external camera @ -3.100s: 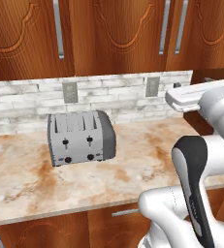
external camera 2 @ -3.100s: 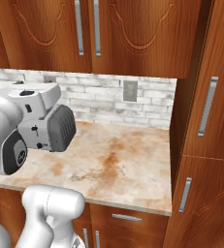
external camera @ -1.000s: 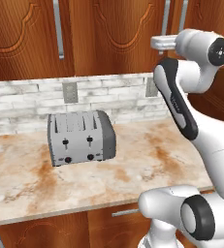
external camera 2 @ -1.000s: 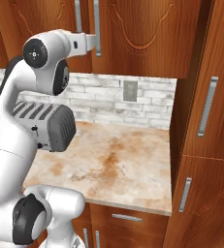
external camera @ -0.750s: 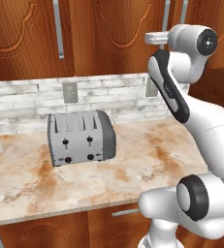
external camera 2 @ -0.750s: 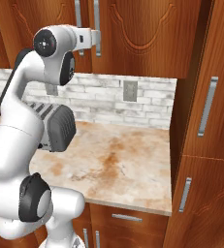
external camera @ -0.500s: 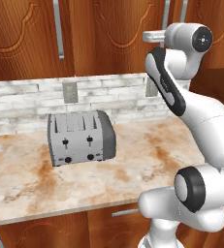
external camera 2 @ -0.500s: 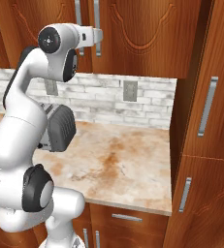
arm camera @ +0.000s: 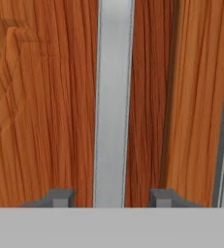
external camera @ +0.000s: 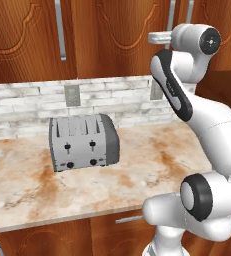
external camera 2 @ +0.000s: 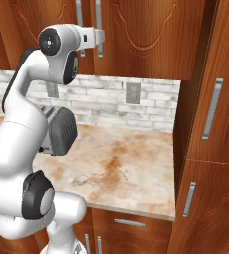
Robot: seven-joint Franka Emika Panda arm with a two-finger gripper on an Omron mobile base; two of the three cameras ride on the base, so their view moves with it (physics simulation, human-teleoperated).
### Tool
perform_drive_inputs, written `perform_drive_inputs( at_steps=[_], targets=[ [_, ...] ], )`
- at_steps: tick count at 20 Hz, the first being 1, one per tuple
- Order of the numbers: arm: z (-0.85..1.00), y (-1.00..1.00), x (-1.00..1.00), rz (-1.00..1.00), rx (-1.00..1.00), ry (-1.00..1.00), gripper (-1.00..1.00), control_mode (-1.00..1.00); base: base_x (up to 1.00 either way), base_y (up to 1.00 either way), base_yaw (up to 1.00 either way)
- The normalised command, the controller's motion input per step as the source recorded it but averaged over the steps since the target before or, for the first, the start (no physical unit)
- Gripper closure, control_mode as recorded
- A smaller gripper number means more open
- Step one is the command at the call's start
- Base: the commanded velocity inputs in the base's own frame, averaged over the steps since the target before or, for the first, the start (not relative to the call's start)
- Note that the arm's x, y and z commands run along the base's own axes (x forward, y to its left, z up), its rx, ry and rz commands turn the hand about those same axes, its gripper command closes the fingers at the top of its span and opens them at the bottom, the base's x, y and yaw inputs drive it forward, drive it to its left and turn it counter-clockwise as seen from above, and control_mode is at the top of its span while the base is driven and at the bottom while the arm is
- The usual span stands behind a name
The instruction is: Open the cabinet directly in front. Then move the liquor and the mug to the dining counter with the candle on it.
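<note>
Cabinet (external camera: 122, 37): wall unit above the worktop, doors shut, so opening is not yet done. Liquor and mug presumably sit behind those doors.

Worktop (external camera: 137, 172): below the cabinet, carrying a toaster (external camera: 83, 142) well to the left of the arm; it plays no part in this step.

Arm (external camera: 187, 95): raised steeply to cabinet height, wrist turned toward the door face, a posture that suits a pull on a vertical bar.

Door handle (arm camera: 112, 101): silver bar on the cabinet door, close to the seam with the neighbouring door.

Gripper (arm camera: 112, 197): fingers apart, one on either side of the handle, nothing clamped. Judged: straddling position chosen so that closing pinches the bar.
</note>
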Motion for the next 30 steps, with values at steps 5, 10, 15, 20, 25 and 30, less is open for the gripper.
perform_drive_inputs(
  at_steps=[5,10,15,20,25,30],
  targets=[
    [0.00,0.00,-0.04,0.00,0.00,0.00,1.00,-1.00,0.00,0.00,0.00],
    [0.17,0.21,-0.68,-0.06,0.00,-0.06,1.00,-1.00,0.00,0.00,0.00],
    [0.31,0.50,-1.00,-0.17,0.00,-0.05,1.00,-1.00,0.00,0.00,0.00],
    [0.40,0.88,-1.00,-0.23,0.00,-0.06,1.00,-1.00,0.00,0.00,0.00],
    [0.38,1.00,-1.00,-0.25,-0.01,-0.06,1.00,-1.00,0.00,0.00,0.00],
    [0.19,1.00,-1.00,-0.20,-0.11,-0.05,1.00,-1.00,0.00,0.00,0.00]
  ],
)
